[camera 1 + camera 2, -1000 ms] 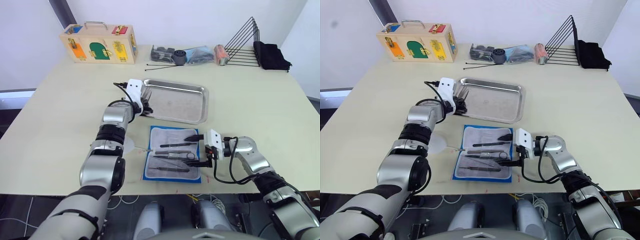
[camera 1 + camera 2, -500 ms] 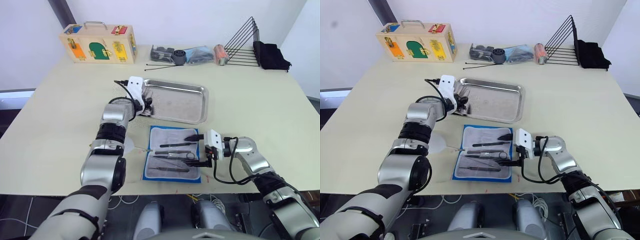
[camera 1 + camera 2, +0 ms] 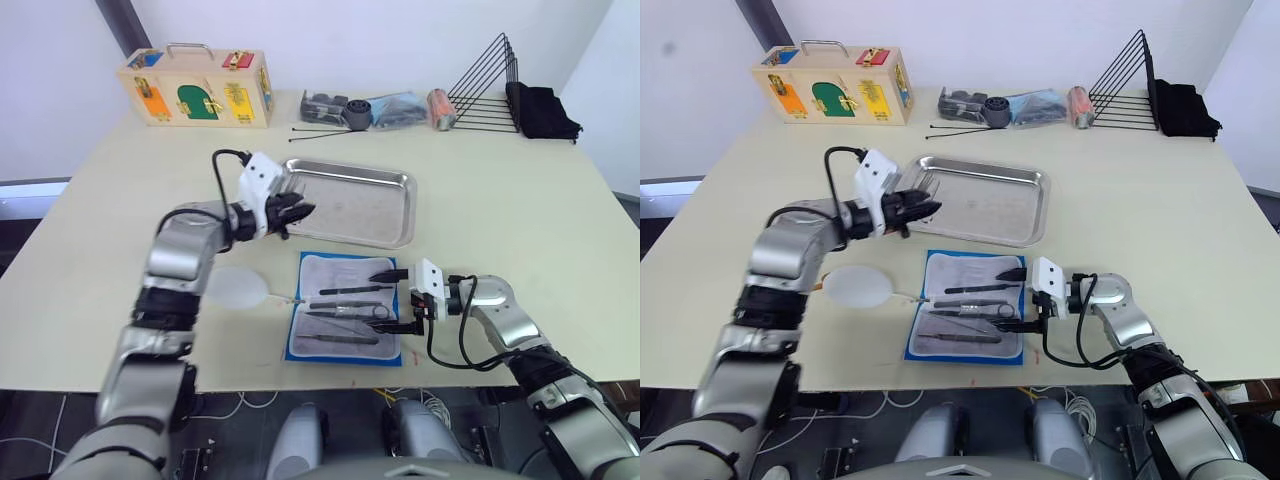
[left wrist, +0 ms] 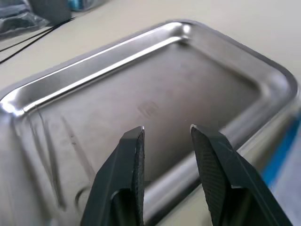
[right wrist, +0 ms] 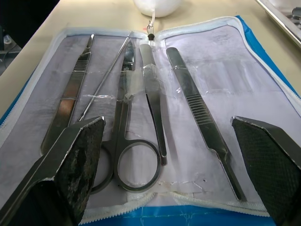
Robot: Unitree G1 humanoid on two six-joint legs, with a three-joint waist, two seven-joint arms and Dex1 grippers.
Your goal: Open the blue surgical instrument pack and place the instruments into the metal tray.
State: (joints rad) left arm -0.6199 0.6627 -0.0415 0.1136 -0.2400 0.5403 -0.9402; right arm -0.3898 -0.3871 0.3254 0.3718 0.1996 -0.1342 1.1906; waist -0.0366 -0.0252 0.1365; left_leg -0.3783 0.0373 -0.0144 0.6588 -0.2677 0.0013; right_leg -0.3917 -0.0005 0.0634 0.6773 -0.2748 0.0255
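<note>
The blue surgical instrument pack (image 3: 345, 312) lies open near the table's front edge, grey-white lining up. Several instruments (image 5: 155, 108) sit in its clear sleeves: scissors (image 5: 127, 141), forceps (image 5: 197, 113) and a thin probe. My right gripper (image 3: 397, 299) is open wide at the pack's right edge, its fingers (image 5: 75, 155) spanning the tools' handle ends. Behind the pack lies the metal tray (image 3: 385, 215). My left gripper (image 3: 303, 210) hovers open over its front left rim, holding nothing. A thin silver tool (image 4: 47, 155) seems to lie at the tray's left end.
A white egg-shaped plush toy (image 3: 232, 288) lies left of the pack, tied to its zipper. Along the back edge stand a wooden latch box (image 3: 198, 88), black cable ties (image 3: 325, 132), small packets (image 3: 375, 108), a black wire rack (image 3: 490, 85) and a black cloth (image 3: 543, 112).
My left arm's elbow has swung out to the left, uncovering the white plush toy, and its gripper now points right over the tray's rim. The right arm and pack have not moved.
</note>
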